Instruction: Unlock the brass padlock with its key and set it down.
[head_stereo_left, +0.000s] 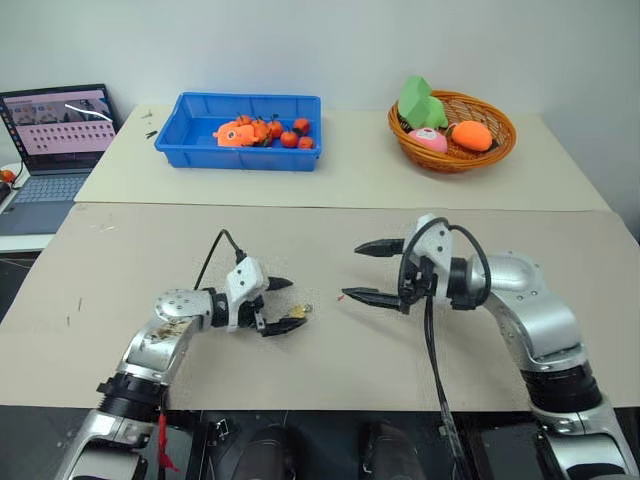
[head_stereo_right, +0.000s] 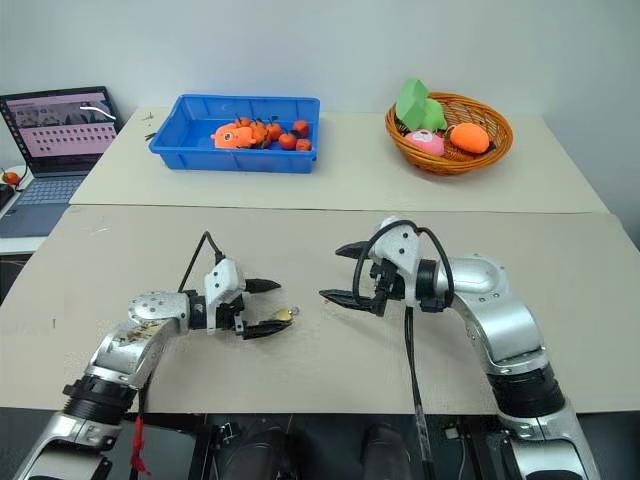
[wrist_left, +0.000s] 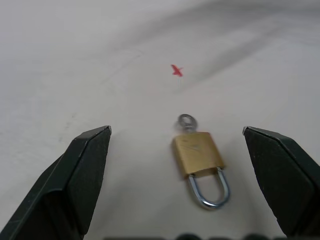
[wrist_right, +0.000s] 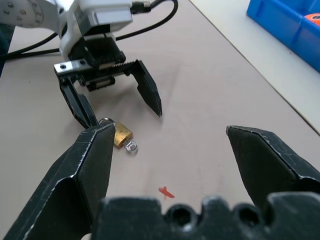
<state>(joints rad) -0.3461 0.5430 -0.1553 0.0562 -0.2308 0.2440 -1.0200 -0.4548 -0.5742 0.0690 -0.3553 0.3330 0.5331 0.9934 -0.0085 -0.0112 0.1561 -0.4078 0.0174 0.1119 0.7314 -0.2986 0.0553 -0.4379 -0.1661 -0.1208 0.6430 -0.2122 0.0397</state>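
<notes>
**Padlock lay flat between the left gripper's spread fingers**

The brass padlock (wrist_left: 198, 154) lay flat on the beige surface (head_stereo_left: 330, 375), resting on its broad face. Its long axis ran from the silver shackle (wrist_left: 211, 190) to the keyhole end: in the left wrist view the shackle loop pointed back toward the left gripper's base, while the opposite end faced a small red cross mark (wrist_left: 176, 70) on the surface. At that far end a small silvery ring-shaped piece (wrist_left: 186, 121), apparently the head of the key, sat against the padlock body; whether the key was still seated in the lock could not be told. The shackle appeared closed into the body.

The left gripper (head_stereo_left: 283, 306) was low over the surface with its fingers spread as wide as they go, one on either side of the padlock. It grasped nothing. In the head views the padlock (head_stereo_left: 298, 314) sat just beside the nearer fingertip; in the right wrist view that lower finger (wrist_right: 80, 107) came close to the shackle end, but contact could not be confirmed.

The right gripper (head_stereo_left: 367, 271) hovered above the surface, well apart from the padlock, fingers splayed wide and empty, pointing toward the left gripper. The red cross (wrist_right: 166, 192) lay on the surface between the two grippers.
</notes>
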